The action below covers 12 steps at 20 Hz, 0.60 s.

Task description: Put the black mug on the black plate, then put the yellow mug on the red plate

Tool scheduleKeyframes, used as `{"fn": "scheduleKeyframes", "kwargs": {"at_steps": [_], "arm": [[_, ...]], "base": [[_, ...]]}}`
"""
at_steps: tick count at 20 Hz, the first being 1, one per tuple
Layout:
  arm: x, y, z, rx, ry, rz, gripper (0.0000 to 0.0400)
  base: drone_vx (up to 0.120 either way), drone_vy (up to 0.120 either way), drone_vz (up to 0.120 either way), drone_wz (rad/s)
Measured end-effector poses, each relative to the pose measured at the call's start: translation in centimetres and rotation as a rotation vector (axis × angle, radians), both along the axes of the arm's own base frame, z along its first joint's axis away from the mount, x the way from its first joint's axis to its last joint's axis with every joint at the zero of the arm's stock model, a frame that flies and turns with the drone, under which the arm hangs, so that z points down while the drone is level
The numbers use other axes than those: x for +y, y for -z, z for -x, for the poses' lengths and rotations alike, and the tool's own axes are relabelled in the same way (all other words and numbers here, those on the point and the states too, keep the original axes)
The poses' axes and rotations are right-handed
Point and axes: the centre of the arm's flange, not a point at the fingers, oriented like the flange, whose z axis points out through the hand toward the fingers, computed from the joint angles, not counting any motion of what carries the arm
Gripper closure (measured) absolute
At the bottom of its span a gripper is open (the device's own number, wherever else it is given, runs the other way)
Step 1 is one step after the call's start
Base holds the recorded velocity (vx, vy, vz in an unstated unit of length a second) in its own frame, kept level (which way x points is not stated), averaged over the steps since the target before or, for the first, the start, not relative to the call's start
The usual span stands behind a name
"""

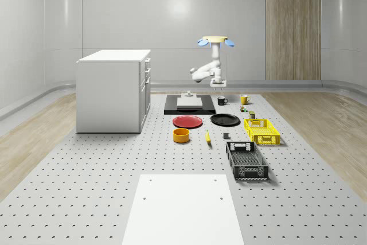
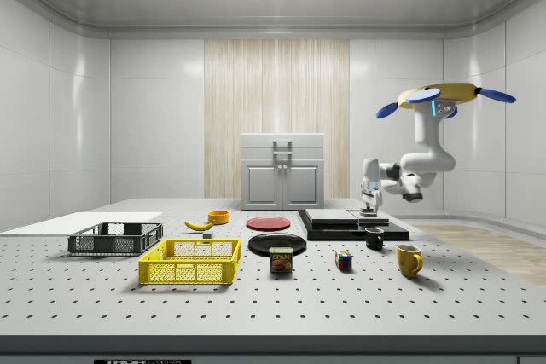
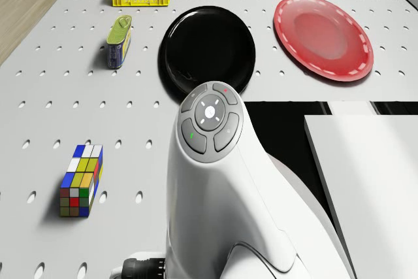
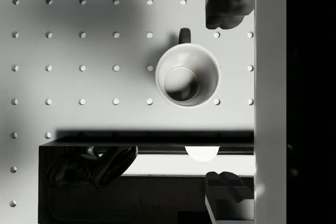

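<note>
Your pincer (image 1: 218, 86) hangs just above the black mug (image 1: 222, 100) in the whole-scene view, not touching it. You can see the drone (image 1: 216, 41) floating high in the air over the far part of the worktop (image 1: 86, 170). The black mug stands on the worktop, just beside the black slab (image 1: 189, 105) with the pale block on it. The yellow mug (image 1: 243, 99) stands near it, toward the view's right. The black plate (image 1: 225, 120) and the red plate (image 1: 187, 121) lie side by side, closer to you.

From the side, you see the drone (image 2: 444, 95) up in the air with its arm bent down. The pincer (image 2: 371, 208) points down over the black mug (image 2: 374, 238). The yellow mug (image 2: 409, 259) sits apart, toward the view's right. The black plate (image 2: 276, 244) is in front of the red plate (image 2: 268, 222).

From the drone, you see the black plate (image 3: 208, 50) and the red plate (image 3: 323, 36) beyond the arm, and a color cube (image 3: 81, 189) and a tin (image 3: 119, 42) on the worktop.

At the wrist, the pincer (image 4: 226, 95) is spread wide and grips nothing. The black mug (image 4: 187, 74) stands upright below it, between the two fingers (image 4: 227, 3).
</note>
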Motion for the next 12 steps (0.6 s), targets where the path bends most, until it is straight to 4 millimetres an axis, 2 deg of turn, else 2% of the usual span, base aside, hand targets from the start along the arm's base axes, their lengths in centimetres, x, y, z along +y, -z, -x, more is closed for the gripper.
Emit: {"fn": "scheduleKeyframes", "kwargs": {"at_steps": [8, 12], "arm": [[-0.05, 0.0, 0.0, 0.0, 0.0, 0.005, 0.0], [-0.05, 0.0, 0.0, 0.0, 0.0, 0.006, 0.0]], "base": [[0.0, 0.0, -0.12, 0.0], [0.0, 0.0, -0.05, 0.0]]}}
